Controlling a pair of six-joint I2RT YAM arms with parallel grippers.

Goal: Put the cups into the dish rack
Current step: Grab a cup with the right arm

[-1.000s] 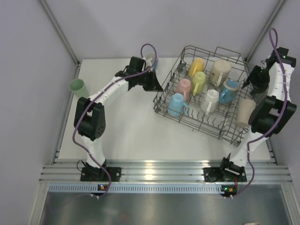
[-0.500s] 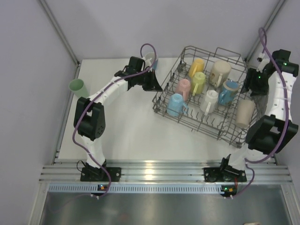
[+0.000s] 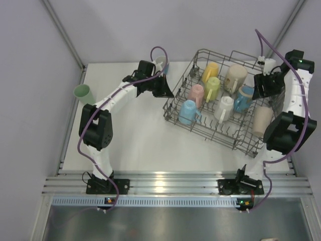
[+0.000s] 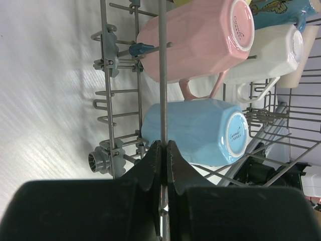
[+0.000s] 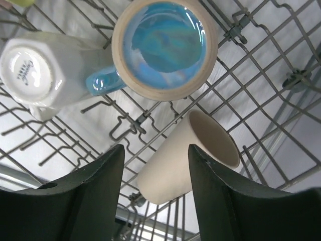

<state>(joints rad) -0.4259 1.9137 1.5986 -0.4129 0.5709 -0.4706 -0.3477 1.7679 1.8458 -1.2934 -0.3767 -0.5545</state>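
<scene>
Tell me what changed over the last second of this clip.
The right gripper swung slightly left, in over the right side of the dish rack, open and empty. The left gripper stayed shut on one of its wires; the cream tumbler, the pink mug and the mint cup on the table did not move.

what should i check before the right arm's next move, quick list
1. Left fingers shut on a rack wire: ok.
2. Right fingers open: ok.
3. Right fingers empty: ok.
4. Tumbler in line with the gap between the right fingers: ok.
5. Tumbler inside the rack, not outside it: ok.
6. All cups loaded: not ok, the green cup sits on the table.
</scene>
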